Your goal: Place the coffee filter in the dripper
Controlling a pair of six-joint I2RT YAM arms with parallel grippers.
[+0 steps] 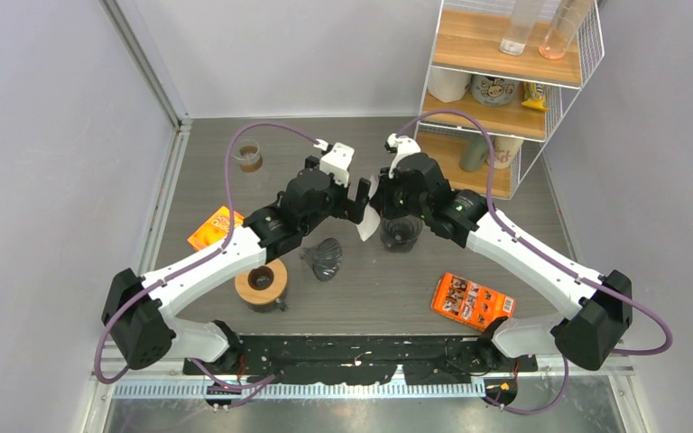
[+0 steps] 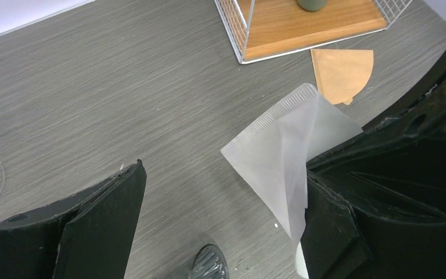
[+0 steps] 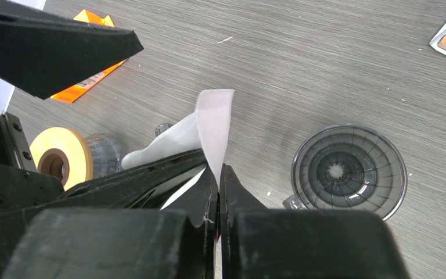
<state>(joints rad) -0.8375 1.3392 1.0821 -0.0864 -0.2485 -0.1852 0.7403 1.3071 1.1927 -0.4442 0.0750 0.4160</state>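
My right gripper (image 3: 218, 168) is shut on a white paper coffee filter (image 3: 212, 125) and holds it above the table, the paper sticking out past the tips. The dark ribbed dripper (image 3: 348, 171) stands empty on the table just right of the filter. In the top view the filter (image 1: 367, 225) hangs left of the dripper (image 1: 401, 233), below the right gripper (image 1: 377, 209). My left gripper (image 1: 354, 194) is open right beside it. In the left wrist view the filter (image 2: 284, 157) lies against the right-hand side of the open left gripper (image 2: 223, 192).
A wire rack with wooden shelves (image 1: 505, 54) stands at the back right, with a brown paper filter (image 2: 342, 72) on the table by it. A wood-topped glass vessel (image 1: 262, 284), a dark ribbed cone (image 1: 325, 259), orange packets (image 1: 472, 299) (image 1: 215, 227) and a small cup (image 1: 249, 156) are also on the table.
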